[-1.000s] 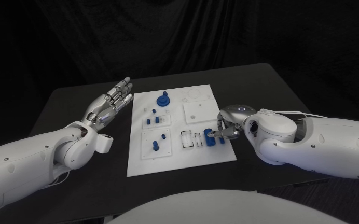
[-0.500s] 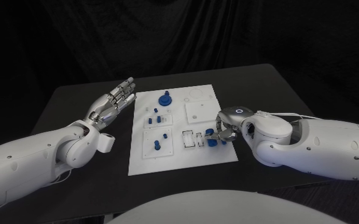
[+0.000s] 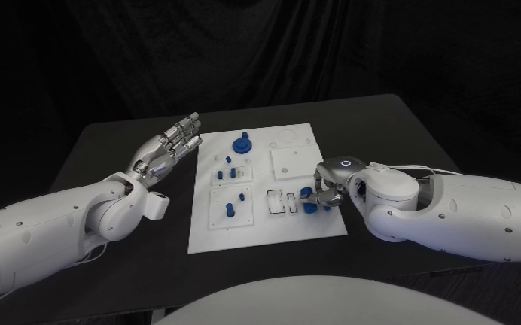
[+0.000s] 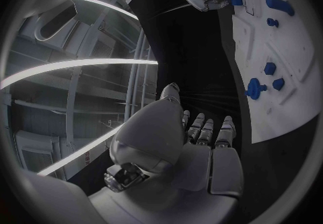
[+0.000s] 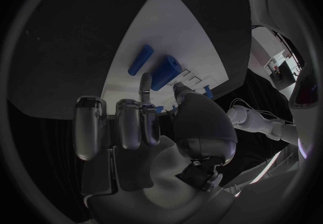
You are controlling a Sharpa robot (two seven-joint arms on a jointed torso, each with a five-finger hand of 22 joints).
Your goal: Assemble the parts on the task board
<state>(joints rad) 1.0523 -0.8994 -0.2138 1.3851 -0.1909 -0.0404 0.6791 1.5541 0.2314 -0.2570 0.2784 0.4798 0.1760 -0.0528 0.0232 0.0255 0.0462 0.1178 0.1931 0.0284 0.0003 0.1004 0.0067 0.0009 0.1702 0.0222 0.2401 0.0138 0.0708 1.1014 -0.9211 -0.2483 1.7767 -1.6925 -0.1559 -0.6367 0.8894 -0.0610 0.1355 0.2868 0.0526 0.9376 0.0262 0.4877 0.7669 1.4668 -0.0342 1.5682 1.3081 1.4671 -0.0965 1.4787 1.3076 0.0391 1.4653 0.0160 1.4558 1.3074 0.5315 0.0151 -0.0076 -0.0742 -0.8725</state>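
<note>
We see a black counter (image 3: 130, 265) with a dark curtain (image 3: 260, 31) hanging in folds behind it. The white board (image 3: 309, 223) lies in the middle of the counter, its long side running away from us.

On the board, blue parts stand or lie in several spots: a round knob part (image 3: 241, 144) near the far end, a few small pegs (image 3: 223, 175) beside the middle, and one more piece (image 3: 228, 209) in a square recess toward the near end. Two clear rectangular slots (image 3: 280, 202) sit at the near right.

Our right hand (image 3: 329, 187) is at the board's near right edge, its fingers curled in around a blue cylinder (image 5: 166, 72) that lies on the white surface, not yet held; in the right wrist view a second, slimmer blue bar (image 5: 140, 59) lies on the board just beside it.

Our left hand (image 3: 166, 150) hovers over the bare counter just left of the board, flat, fingers stretched out side by side, holding nothing and touching nothing. The left wrist view shows the board's edge with the parts and the right hand beyond.
</note>
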